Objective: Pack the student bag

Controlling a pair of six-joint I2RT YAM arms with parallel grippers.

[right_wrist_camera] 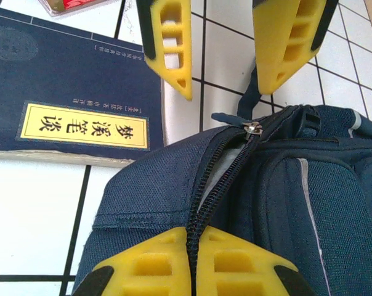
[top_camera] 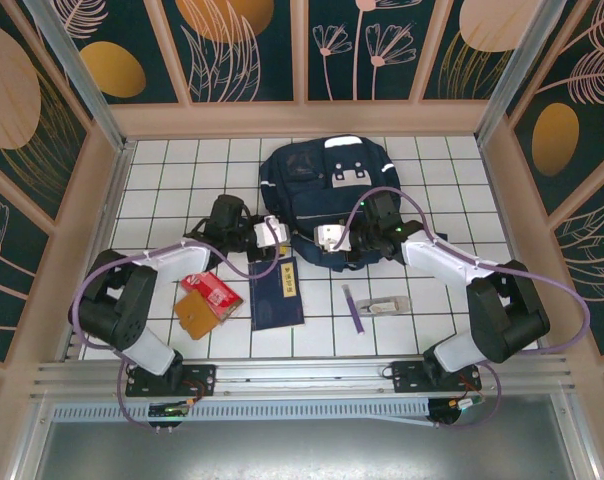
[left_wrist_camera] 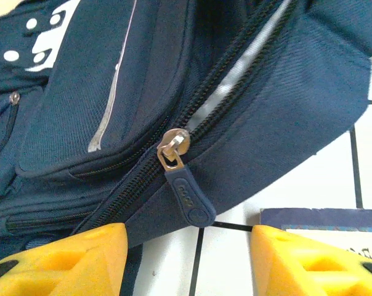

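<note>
Your left gripper point(left_wrist_camera: 189, 246) is partly open just short of the zipper pull point(left_wrist_camera: 187, 188); your right gripper point(right_wrist_camera: 193, 240) clamps the bag point(top_camera: 322, 175) at its zipper. That bag lies on the table point(top_camera: 162, 170), toward the back.

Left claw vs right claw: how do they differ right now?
Left claw has its jaws apart; right claw has them pressed together. Left claw holds nothing, with the zipper pull hanging free just ahead of it; right claw pinches the student bag at its zipper. Shared: yellow fingers, and both sit at the bag's partly open zipper.
</note>
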